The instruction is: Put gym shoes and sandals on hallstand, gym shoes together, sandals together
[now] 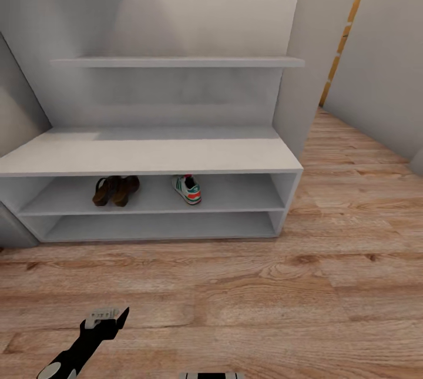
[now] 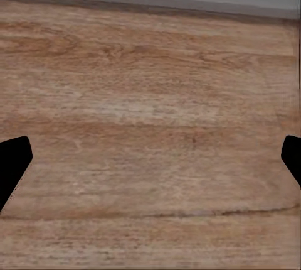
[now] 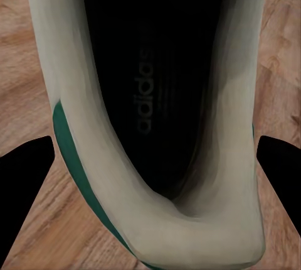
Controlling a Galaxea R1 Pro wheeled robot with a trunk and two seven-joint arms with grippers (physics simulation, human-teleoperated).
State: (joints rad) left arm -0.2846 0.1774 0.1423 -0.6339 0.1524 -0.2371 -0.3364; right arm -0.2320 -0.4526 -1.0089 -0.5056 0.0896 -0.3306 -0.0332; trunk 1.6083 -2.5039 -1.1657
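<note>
On upper tier of light-grey hallstand (image 1: 147, 158), at 12 o'clock: brown sandals (image 1: 116, 190) and one white teal-striped sneaker (image 1: 187, 188). R claw (image 3: 150, 157), spread wide, straddles second sneaker (image 3: 157, 107); grip unclear. L claw (image 2: 150, 157) wide open, empty. Next: shelve it beside its mate.

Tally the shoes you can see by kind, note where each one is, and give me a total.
Sandals: 2, dark brown, side by side on the upper open tier of the hallstand, sandals.
Gym shoes: 2, one on that same tier, shelf sneaker, and one seen from above, close between the right gripper's fingers, second sneaker.
Total: 4 shoes.
</note>
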